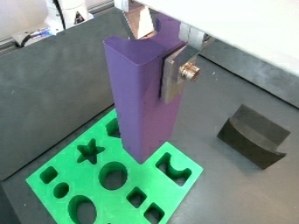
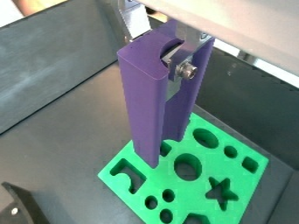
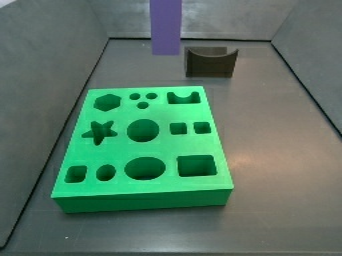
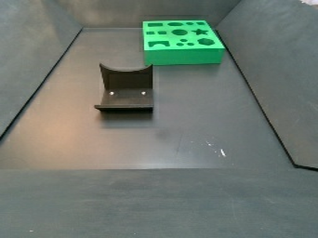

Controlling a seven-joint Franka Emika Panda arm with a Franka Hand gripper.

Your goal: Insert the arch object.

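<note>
Purple, smooth and matte, the arch (image 1: 146,96) fills the centre of a wrist view as a tall, slim prism with sharp edges. The gripper (image 1: 158,61) is clamped on its upper part: a silver finger (image 1: 173,72) with a bolt lies flat against one face. The lower end of the arch hangs above the board (image 1: 59,188), a bright green slab at the lower left, pierced by star, round, square and arch-shaped holes. No part of the arch sits in a hole, so insertion is judged not yet begun. An olive block (image 1: 254,136) with a curved notch rests on the dark floor at the right, well apart from the board.

In a wrist view from the opposite side, the arch (image 2: 146,96) shows a lengthwise channel, where the finger (image 2: 177,59) presses. The gripper (image 2: 163,54) sits at the upper centre. The board (image 2: 251,175) lies at the lower right, and the arch's lower end overlaps its upper left edge in the frame. Contact cannot be told.

In a side view, the arch (image 3: 164,28) hangs at the top centre, clear of the board (image 3: 214,195) and above the floor behind it. The gripper is out of frame. The block (image 3: 210,61) stands at the upper right.

In a side view from farther off, the board (image 4: 184,54) lies at the top and the block (image 4: 125,88) at the centre left. The arch and gripper are not visible. Alignment over the matching hole, then lowering, remain.
</note>
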